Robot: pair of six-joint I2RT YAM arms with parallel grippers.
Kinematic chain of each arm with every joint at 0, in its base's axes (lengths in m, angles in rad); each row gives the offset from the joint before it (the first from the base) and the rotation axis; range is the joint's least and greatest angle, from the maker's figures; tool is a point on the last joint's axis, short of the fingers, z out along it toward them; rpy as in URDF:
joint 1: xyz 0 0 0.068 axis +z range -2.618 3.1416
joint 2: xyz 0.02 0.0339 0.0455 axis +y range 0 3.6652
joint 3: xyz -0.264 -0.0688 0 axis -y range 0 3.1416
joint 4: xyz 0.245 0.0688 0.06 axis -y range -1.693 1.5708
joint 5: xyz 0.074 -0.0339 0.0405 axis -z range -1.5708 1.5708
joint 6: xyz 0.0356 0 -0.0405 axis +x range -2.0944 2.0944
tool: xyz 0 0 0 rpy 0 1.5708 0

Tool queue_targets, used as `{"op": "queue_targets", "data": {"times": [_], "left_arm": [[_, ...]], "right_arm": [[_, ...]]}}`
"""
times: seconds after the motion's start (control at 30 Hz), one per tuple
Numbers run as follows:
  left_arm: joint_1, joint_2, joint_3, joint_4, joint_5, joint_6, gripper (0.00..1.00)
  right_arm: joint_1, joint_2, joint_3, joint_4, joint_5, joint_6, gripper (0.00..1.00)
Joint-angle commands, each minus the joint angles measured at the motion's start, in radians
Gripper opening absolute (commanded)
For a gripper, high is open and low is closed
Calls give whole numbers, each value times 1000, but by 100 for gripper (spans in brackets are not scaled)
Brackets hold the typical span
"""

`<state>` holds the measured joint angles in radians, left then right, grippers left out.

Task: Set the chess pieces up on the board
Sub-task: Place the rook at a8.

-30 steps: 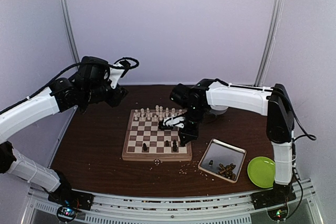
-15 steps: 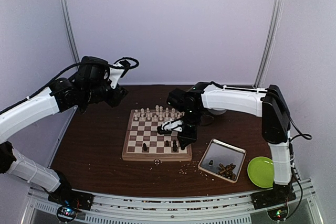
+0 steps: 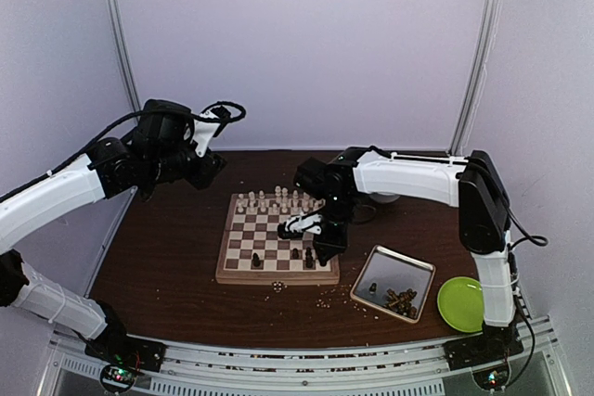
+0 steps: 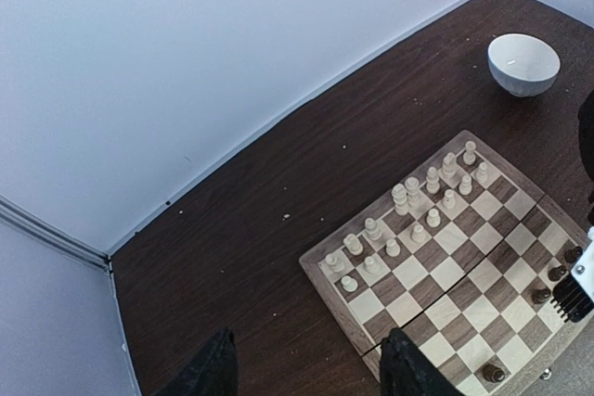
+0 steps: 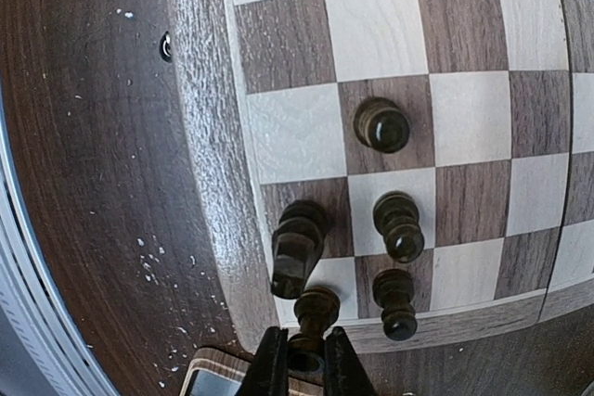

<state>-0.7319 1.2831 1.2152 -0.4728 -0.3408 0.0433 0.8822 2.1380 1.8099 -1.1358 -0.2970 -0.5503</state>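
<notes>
The right gripper (image 5: 303,365) has its 2 black fingers pressed tight against the sides of a dark chessman (image 5: 316,308), a small turned wooden piece with a rounded, glossy head. The piece hangs over the pale square at the near right corner of the board (image 5: 371,25), close to the light wood rim. Whether its base touches the square cannot be told.

4 other dark pieces (image 5: 399,224) stand around it. 1 with a faceted, nut-like top is just beside it, and 3 slimmer knobbed ones lie farther in. The checks are matt cream and grained brown. The dark table (image 5: 83,183) beside the rim is flecked with pale crumbs (image 5: 153,252).

The left gripper (image 4: 311,379) hovers high over the table's far left part, its 2 black fingertips apart with nothing between them. Below it, the cream pieces (image 4: 408,197) stand in 2 rows along the board's far edge, and a smooth white bowl (image 4: 523,64) sits beyond the far right corner.

In the top view the right arm reaches over the board's right side and hides some squares. To the right lie a shiny rectangular metal tray (image 3: 416,267) holding a heap of dark chessmen (image 3: 401,300) and a round green plate (image 3: 461,303).
</notes>
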Motion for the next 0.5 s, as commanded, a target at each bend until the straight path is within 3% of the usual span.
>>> {"op": "queue_targets", "data": {"times": [0.0, 0.2, 0.47], "left_arm": [[6, -10, 4, 23, -14, 13, 54], [6, -7, 4, 23, -14, 15, 54], [6, -5, 3, 23, -18, 16, 54]], "right_arm": [[7, 24, 29, -5, 9, -2, 1], [7, 31, 37, -8, 3, 0, 2], [5, -5, 26, -13, 13, 5, 18]]}}
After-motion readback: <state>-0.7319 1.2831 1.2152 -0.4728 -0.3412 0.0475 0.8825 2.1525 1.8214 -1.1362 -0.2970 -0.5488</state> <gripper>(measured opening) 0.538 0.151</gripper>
